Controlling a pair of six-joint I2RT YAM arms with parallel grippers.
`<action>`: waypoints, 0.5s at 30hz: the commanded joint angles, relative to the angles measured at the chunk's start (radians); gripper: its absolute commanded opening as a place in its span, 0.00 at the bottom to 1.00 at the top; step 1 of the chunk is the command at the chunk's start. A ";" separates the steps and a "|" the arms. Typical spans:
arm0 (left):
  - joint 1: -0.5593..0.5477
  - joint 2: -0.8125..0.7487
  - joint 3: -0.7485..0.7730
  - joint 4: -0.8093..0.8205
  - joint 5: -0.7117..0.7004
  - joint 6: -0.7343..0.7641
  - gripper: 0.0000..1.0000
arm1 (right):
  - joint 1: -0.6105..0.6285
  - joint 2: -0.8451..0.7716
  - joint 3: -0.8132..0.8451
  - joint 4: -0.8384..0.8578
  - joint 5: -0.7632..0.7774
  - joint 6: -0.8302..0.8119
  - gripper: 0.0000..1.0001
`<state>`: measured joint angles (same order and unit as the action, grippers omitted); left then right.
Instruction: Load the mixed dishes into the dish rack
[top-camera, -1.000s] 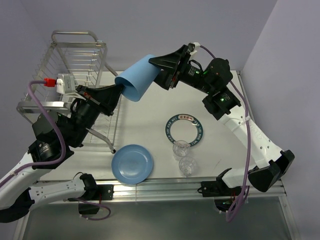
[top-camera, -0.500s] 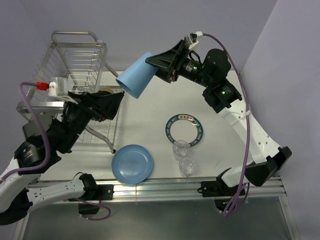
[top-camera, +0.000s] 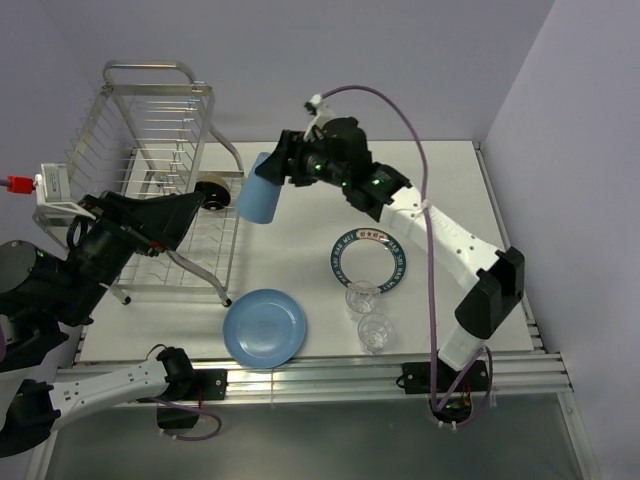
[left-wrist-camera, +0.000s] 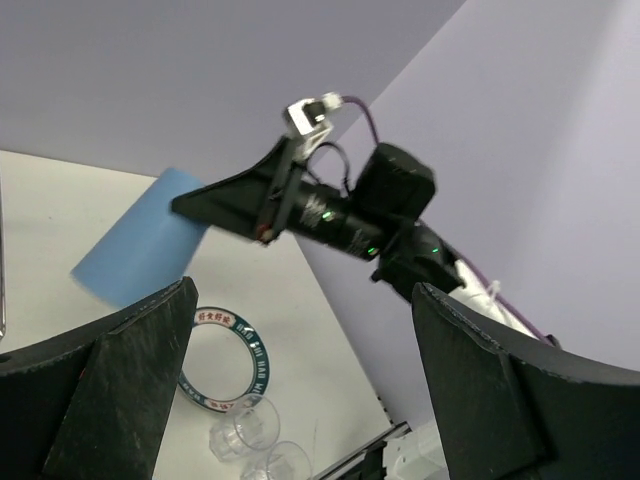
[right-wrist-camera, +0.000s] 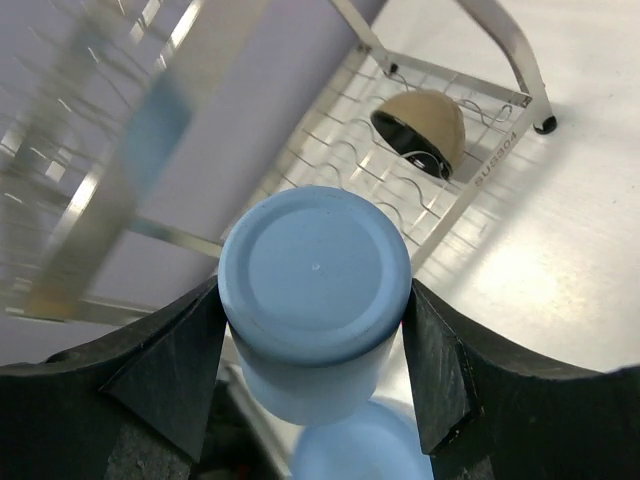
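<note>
The right gripper (top-camera: 275, 178) is clamped on the light-blue cup (top-camera: 260, 192), one finger on each side of its wall, holding it in the air just off the right edge of the dish rack (top-camera: 150, 130). The cup's long axis is steep and slightly tilted. Its flat closed base faces back toward the wrist and its mouth points away and downward, though the mouth itself is hard to make out from above.

Inside the rack's lower tier, near that same right edge, lies what looks like the small black bowl (right-wrist-camera: 420, 125), turned so its tan outside shows. The left gripper (left-wrist-camera: 300, 300) hangs over the rack's near right corner with its fingers spread wide and nothing between them.

Out from the rack's right edge the bench (top-camera: 290, 255) is bare as far as the white plate with dark-blue lettered rim (top-camera: 367, 257). Two small clear glasses (top-camera: 362, 296) sit just nearer than that plate. The plain light-blue plate (top-camera: 264, 327) lies off the rack's near right corner.
</note>
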<state>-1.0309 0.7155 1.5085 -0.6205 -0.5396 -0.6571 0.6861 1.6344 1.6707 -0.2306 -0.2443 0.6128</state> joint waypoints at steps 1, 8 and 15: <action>0.000 0.001 0.056 0.007 0.042 -0.026 0.95 | 0.084 0.046 0.023 0.100 0.143 -0.249 0.00; 0.000 0.053 0.142 -0.061 0.132 -0.038 0.95 | 0.130 0.220 0.083 0.241 0.226 -0.326 0.00; 0.000 -0.050 0.062 -0.031 0.115 -0.065 0.95 | 0.158 0.347 0.110 0.440 0.253 -0.370 0.00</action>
<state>-1.0309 0.7029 1.5795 -0.6670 -0.4397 -0.7040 0.8234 1.9774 1.7153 0.0250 -0.0341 0.3012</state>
